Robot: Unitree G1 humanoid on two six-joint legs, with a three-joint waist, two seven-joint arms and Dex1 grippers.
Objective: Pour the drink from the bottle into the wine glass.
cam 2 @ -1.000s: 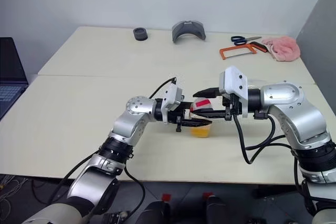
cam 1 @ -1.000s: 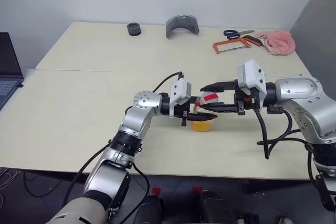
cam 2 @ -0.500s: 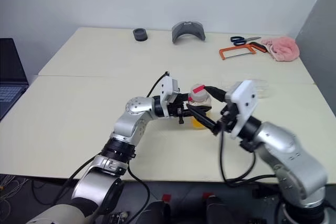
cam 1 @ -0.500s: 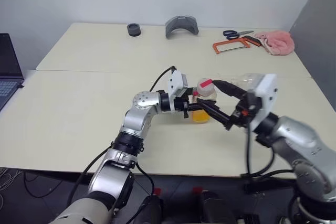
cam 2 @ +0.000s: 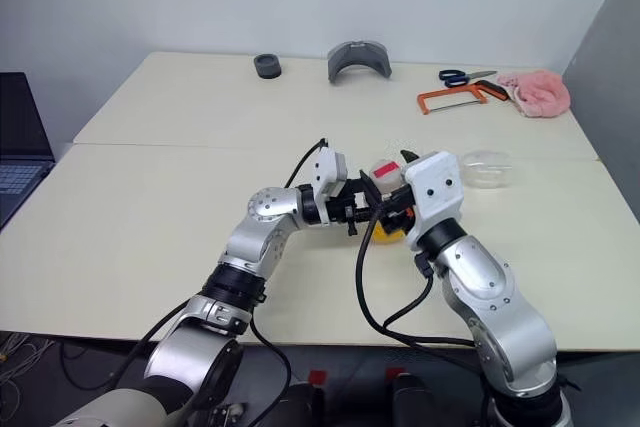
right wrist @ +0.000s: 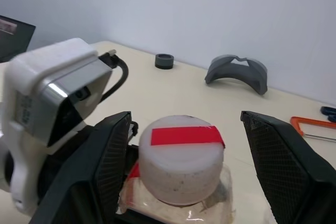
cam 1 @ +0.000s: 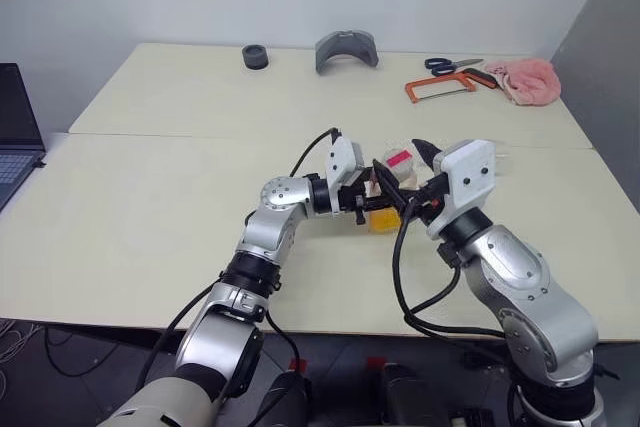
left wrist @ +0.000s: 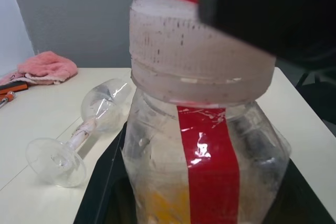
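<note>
Right wrist view: right hand (right wrist: pixel 194 166) gapes around capped bottle (right wrist: pixel 181 179); left hand (cam 1: pixel 375 205) clamps it.

Around cap (right wrist: pixel 181 153): right gripper's (right wrist: pixel 191 161) fingers (right wrist: pixel 113 156) stand apart either side, gaps free.
Bottle (left wrist: pixel 202 156) body: clamped by left gripper (cam 1: pixel 372 199).
Beside bottle: wine glass (left wrist: pixel 84 129) lying on table (cam 1: pixel 150 207).

Left arm: reaches forward, forearm bent inward toward the right arm.
Left gripper (cam 1: pixel 385 202): level, pointing right, jaws clamped tight.
Right arm: elbow low, forearm angled inward.
Right gripper (right wrist: pixel 185 150): 2 fingers (right wrist: pixel 113 158) spread wide apart.
</note>
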